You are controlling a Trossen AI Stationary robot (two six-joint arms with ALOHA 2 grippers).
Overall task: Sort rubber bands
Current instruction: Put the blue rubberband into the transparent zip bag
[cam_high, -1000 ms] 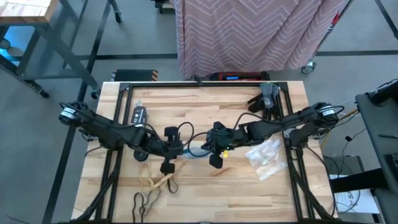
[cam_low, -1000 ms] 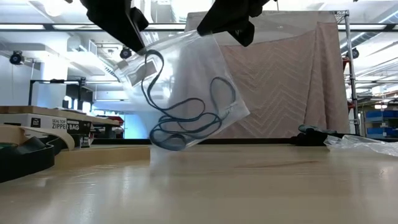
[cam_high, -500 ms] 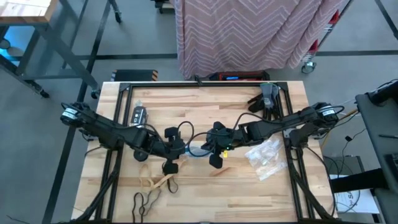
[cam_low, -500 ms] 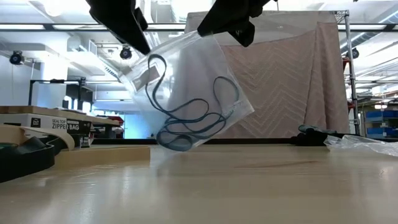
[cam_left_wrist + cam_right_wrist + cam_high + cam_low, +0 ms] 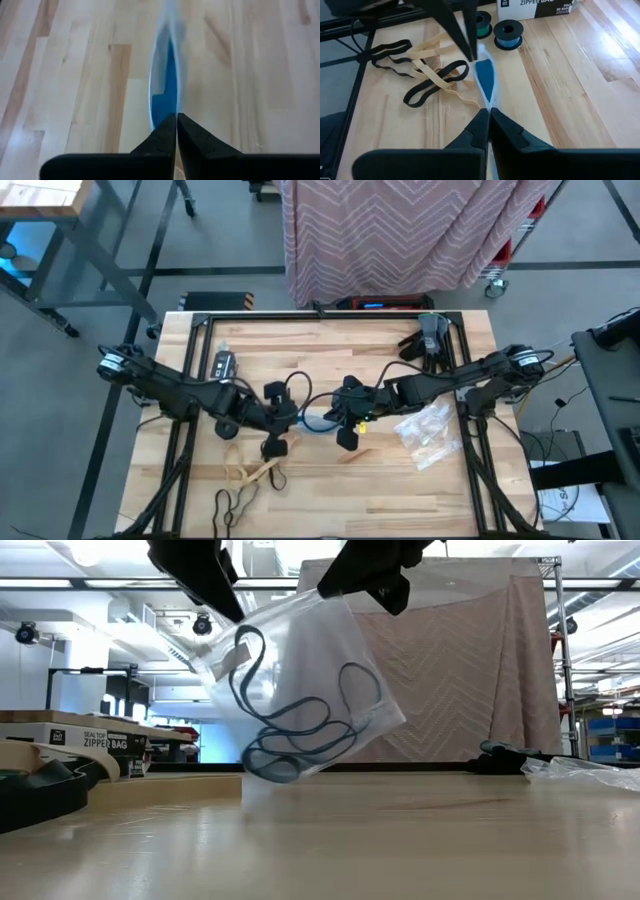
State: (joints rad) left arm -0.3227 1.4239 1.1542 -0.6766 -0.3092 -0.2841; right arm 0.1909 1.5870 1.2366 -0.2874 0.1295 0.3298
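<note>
Near the tabletop's (image 5: 330,345) left front, tan and black rubber bands (image 5: 248,476) lie loose. At centre, the left gripper (image 5: 228,612) pinches one top corner of a clear bag (image 5: 310,650) holding blue rubber bands (image 5: 300,735); the right gripper (image 5: 385,598) pinches the other corner. Spare bags (image 5: 427,430) lie right.

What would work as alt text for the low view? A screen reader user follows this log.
Two dark grippers, the left gripper and right gripper, hold a clear plastic bag by its top corners above the wooden table; blue rubber bands sit coiled inside. A zipper bag box stands far left.
</note>
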